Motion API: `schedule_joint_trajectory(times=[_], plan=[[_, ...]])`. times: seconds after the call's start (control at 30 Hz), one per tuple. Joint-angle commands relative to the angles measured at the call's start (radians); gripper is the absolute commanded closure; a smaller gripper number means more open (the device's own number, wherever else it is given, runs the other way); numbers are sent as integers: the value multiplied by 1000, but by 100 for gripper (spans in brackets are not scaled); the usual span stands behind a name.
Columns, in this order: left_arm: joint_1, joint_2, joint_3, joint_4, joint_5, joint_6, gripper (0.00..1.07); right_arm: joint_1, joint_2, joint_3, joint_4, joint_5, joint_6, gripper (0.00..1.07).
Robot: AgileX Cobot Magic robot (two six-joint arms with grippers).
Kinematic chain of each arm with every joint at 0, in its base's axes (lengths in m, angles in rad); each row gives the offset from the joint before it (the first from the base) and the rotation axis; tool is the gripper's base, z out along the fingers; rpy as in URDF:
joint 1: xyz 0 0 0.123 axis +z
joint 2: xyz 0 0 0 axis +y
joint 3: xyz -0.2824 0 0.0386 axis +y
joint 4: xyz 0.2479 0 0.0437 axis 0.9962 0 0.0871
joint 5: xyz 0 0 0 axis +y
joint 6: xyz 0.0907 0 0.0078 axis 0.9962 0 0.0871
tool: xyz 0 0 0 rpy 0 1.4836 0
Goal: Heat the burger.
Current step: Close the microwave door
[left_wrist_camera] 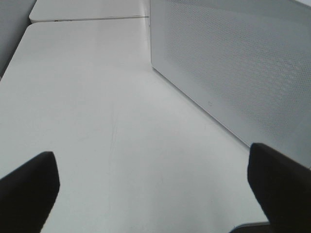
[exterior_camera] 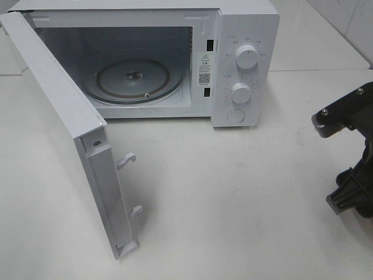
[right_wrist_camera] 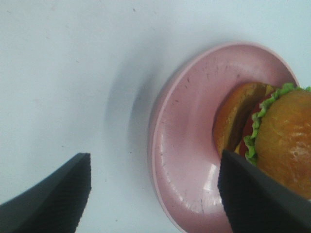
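The burger [right_wrist_camera: 284,138] has a glossy golden-brown bun and frilly green lettuce, and lies tipped on its side on a pink round plate [right_wrist_camera: 187,145]; the burger shows only in the right wrist view. My right gripper [right_wrist_camera: 154,160] hangs above the plate's rim with its fingers wide apart, open and holding nothing. One finger [right_wrist_camera: 257,199] overlaps the burger's near side in the picture. The white microwave [exterior_camera: 245,64] stands at the back with its door [exterior_camera: 70,128] swung open to the left and its glass turntable [exterior_camera: 134,79] bare. My left gripper [left_wrist_camera: 151,155] is open over bare table.
The right arm [exterior_camera: 349,175] shows as black parts at the right edge of the exterior high view. A white perforated panel of the microwave [left_wrist_camera: 233,68] stands close beside the left gripper. The door's latch hooks [exterior_camera: 127,160] stick out toward the table's middle.
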Motion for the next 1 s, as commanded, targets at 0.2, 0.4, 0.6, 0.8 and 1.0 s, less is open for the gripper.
schedule_joint_trajectory(times=[0.2, 0.4, 0.6, 0.8, 1.0], plan=[[-4, -5, 3, -6, -13, -6, 9, 1, -135, -78, 139, 35, -242, 30], [-4, -5, 3, -6, -13, -6, 9, 1, -220, -83, 185, 46, -309, 28], [-4, -5, 3, -6, -13, -6, 9, 1, -303, -83, 268, 97, -366, 30], [-4, -5, 3, -6, -13, -6, 9, 1, -430, -83, 332, 114, -413, 30], [-4, -5, 3, -6, -13, -6, 9, -2, -581, -83, 333, 125, -424, 30]])
